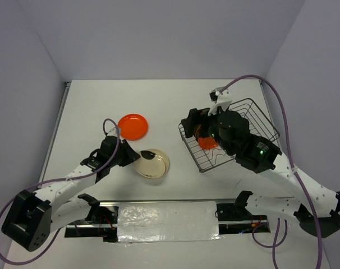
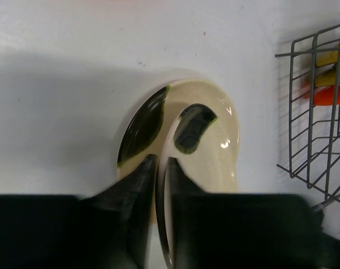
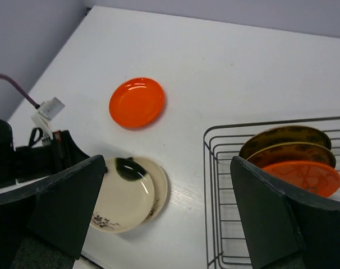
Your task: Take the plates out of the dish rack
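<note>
Left end effector [image 2: 160, 161] is opening to let go of the cream plate [image 1: 156, 165] at its rim, tilted low over the worktop [image 1: 159, 101] near the orange plate [image 1: 132, 126]. Best to level it before fully letting go. Right end effector [image 3: 170, 207] is hanging released over the rack [image 1: 215, 159], with three plates [image 3: 288, 151] standing inside. It should straddle one rim squarely.

Bright, even light — soft shadows (gripper blurred).

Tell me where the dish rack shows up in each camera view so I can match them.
Top external: dish rack right of centre, beneath the right arm.
Left wrist: dish rack at the right edge, only a wire corner.
Right wrist: dish rack lower right, plates standing in it.
Shared landmark: the cream plate, left of the rack in all three.
</note>
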Available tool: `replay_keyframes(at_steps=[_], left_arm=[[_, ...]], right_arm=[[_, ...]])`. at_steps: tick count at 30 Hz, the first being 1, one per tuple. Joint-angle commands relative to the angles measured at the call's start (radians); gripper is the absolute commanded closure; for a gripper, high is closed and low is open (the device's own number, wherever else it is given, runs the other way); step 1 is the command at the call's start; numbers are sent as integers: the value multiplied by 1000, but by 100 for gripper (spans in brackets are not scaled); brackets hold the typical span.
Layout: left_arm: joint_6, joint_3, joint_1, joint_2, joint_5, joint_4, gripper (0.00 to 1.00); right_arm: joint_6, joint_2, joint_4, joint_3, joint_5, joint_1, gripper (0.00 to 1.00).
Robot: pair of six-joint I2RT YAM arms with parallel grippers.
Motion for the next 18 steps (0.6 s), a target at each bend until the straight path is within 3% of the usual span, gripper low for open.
replay_keyframes(at_steps=[1, 2, 3, 6, 9, 11, 13, 17, 18], left_arm=[[2, 12, -6, 37, 8, 218, 62], [-1, 9, -6, 50, 11, 226, 52], [-1, 9, -8, 74, 20, 235, 29], [2, 31, -8, 120, 17, 202, 10], [21, 81, -14, 142, 11, 102, 3], [35, 124, -21, 113, -4, -12, 1], [44, 173, -34, 73, -72, -105, 0], [93, 249, -43, -96, -196, -327, 1], [108, 264, -43, -125, -202, -353, 1]], right_arm=[[184, 48, -96, 14, -75, -98, 0], [204, 51, -110, 5, -93, -126, 0], [250, 51, -105, -9, -113, -158, 0], [336, 45, -44, -84, -213, -267, 0], [443, 77, -22, -121, -251, -329, 0], [561, 108, -85, -100, -155, -338, 1], [635, 158, -180, -74, -89, -341, 6], [841, 211, -285, -31, 39, -353, 25], [859, 212, -283, -35, 51, -366, 25]])
